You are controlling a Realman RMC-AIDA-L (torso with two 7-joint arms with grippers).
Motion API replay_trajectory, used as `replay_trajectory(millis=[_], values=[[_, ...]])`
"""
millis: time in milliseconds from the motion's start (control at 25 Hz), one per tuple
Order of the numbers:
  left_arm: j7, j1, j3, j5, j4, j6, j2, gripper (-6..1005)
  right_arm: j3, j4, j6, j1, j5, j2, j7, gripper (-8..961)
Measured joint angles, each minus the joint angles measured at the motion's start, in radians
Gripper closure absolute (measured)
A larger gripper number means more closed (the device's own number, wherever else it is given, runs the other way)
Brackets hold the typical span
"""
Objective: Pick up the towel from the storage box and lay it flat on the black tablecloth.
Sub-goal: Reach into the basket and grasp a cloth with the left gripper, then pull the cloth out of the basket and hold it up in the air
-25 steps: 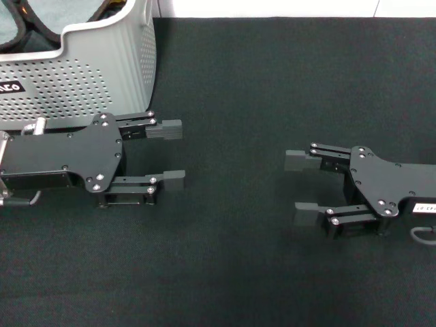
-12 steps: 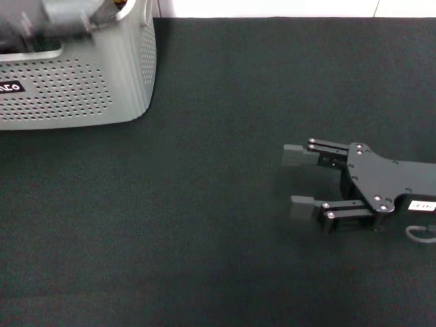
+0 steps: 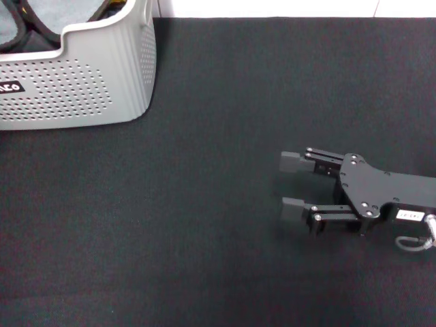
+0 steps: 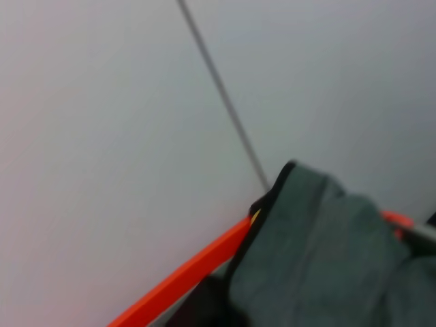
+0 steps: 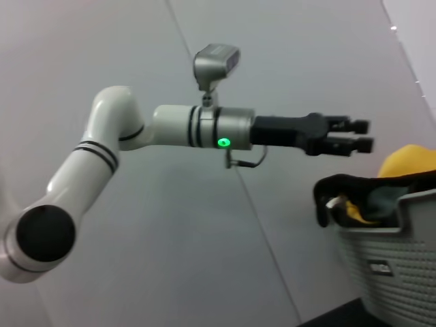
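1. The towel [image 3: 41, 13] is bunched inside the storage box [image 3: 75, 88], at about ten o'clock in the head view, with its grey-teal face and black edging showing over the rim.
2. The left gripper [image 5: 347, 135], above the black tablecloth [image 3: 218, 170] in front of the box a second ago, has risen out of the head view. The right wrist view shows it level in the air above the box, fingers spread wide and nothing between them.
3. The right gripper [image 3: 294, 182] hovers above the cloth at about four o'clock, jaws spread and empty; it has drifted slightly nearer and inward.
4. This suggests the left arm is lining up to drop into the box; the grasp has not begun.
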Motion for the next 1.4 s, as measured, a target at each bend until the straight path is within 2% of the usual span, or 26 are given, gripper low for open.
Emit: replay_trajectory(millis=[240, 440, 880, 1240, 1400], values=[[-0.022, 0.034, -0.001, 0.144, 0.028, -0.072, -0.005, 262, 0.011, 0.001, 0.021, -0.008, -0.002, 0.002, 0.000, 95], [-0.035, 0.040, 0.010, 0.257, 0.001, -0.104, -0.006, 266, 0.012, 0.001, 0.027, -0.001, -0.002, 0.002, 0.000, 95], [-0.038, 0.034, 0.012, 0.284, -0.101, -0.255, -0.007, 315, 0.012, 0.002, 0.048, -0.005, -0.005, 0.012, -0.001, 96], [-0.038, 0.033, 0.011, 0.252, -0.111, -0.268, -0.008, 620, 0.012, 0.002, 0.060, -0.011, 0.000, 0.014, -0.002, 95], [-0.038, 0.056, 0.009, 0.110, -0.097, -0.264, -0.007, 773, 0.015, 0.002, 0.067, -0.011, 0.001, 0.014, -0.002, 95]])
